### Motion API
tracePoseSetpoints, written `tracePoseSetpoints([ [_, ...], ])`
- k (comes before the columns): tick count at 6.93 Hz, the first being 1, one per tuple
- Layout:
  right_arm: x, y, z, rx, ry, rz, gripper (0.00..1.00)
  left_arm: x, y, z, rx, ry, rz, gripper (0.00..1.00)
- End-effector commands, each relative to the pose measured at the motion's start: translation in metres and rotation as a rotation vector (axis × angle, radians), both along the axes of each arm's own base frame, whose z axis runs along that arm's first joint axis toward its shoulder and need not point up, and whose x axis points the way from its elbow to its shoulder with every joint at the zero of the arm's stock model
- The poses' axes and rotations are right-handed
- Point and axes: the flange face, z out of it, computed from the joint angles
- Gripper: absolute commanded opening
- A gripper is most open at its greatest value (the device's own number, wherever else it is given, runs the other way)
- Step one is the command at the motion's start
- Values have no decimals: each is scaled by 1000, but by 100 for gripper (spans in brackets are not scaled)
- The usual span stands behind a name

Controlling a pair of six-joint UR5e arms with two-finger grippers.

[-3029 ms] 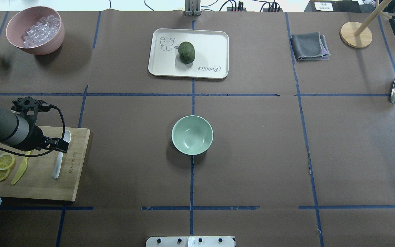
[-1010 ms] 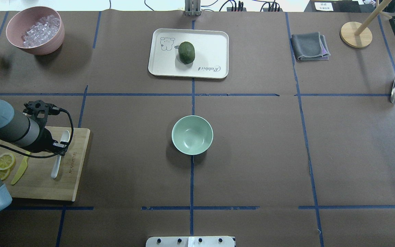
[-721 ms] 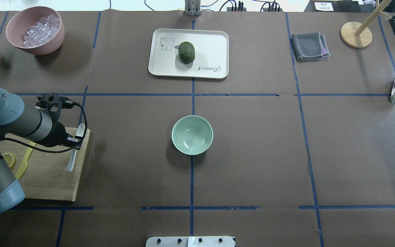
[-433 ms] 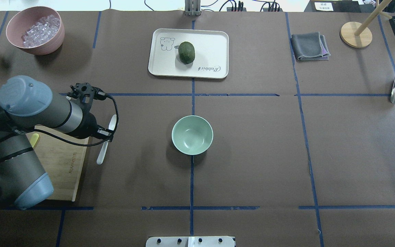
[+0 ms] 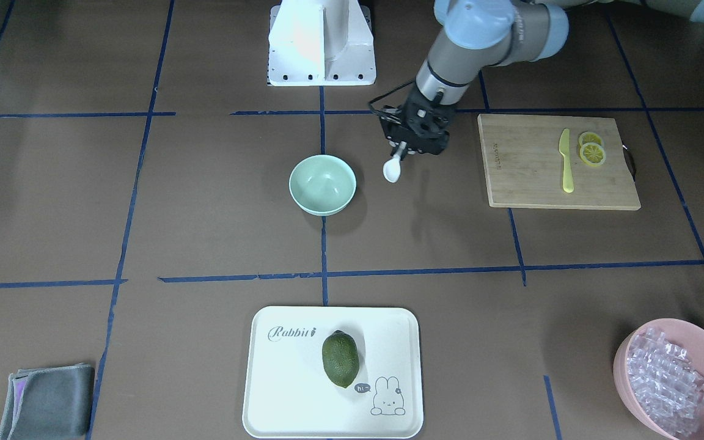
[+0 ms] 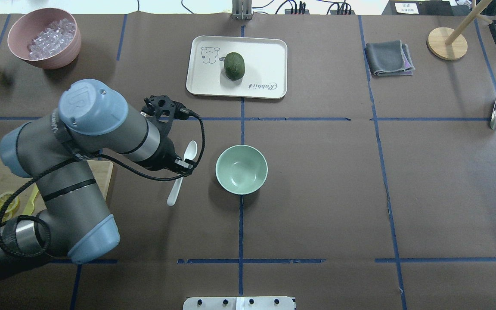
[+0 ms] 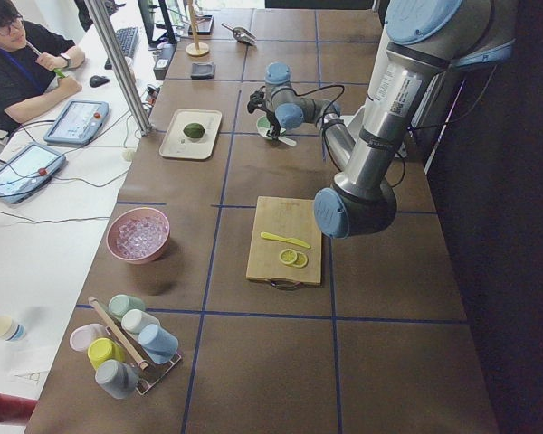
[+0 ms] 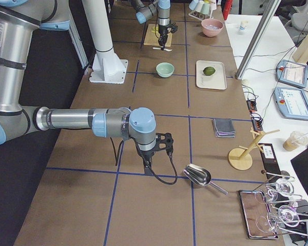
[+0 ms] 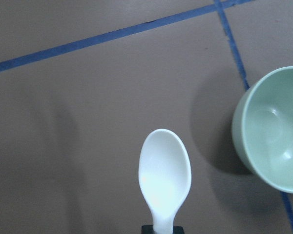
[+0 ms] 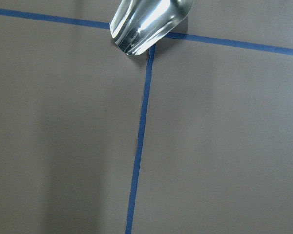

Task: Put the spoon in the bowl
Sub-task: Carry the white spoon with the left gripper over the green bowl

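Clamped on the handle of the small white plastic spoon (image 6: 191, 149), held aloft just beside the pale mint-green round bowl (image 6: 241, 170), the left gripper (image 6: 184, 163) risks dropping it short if that thin pinch slips.

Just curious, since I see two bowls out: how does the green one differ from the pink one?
The green bowl is smaller and empty; the pink bowl is larger and filled with clear ice-like pieces. The green bowl sits mid-table, the pink bowl in a far corner on the robot's left. Both are round and upright.
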Motion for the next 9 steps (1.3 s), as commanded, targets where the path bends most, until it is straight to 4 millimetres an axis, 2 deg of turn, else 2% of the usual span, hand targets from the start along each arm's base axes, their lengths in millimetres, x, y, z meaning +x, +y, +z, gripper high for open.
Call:
tracePoseSetpoints([
  [1, 0, 0, 0, -2, 0, 0, 100, 68, -7, -58, 3, 5, 42, 0],
  [2, 0, 0, 0, -3, 0, 1, 100, 96, -22, -67, -10, -20, 43, 0],
  [3, 0, 0, 3, -9, 0, 2, 100, 108, -19, -66, -15, -31, 56, 0],
  [4, 0, 0, 1, -4, 0, 2, 100, 112, -21, -66, -20, -37, 61, 0],
  [6, 0, 0, 2, -5, 0, 1, 100, 121, -26, -54, -39, -80, 65, 5],
  [7, 0, 0, 2, -5, 0, 1, 100, 122, -26, -51, -43, -85, 66, 28],
  [8, 0, 0, 2, -6, 0, 2, 100, 125, -27, -50, -47, -90, 67, 68],
  [9, 0, 0, 2, -7, 0, 2, 100, 123, -27, -50, -44, -87, 64, 100],
])
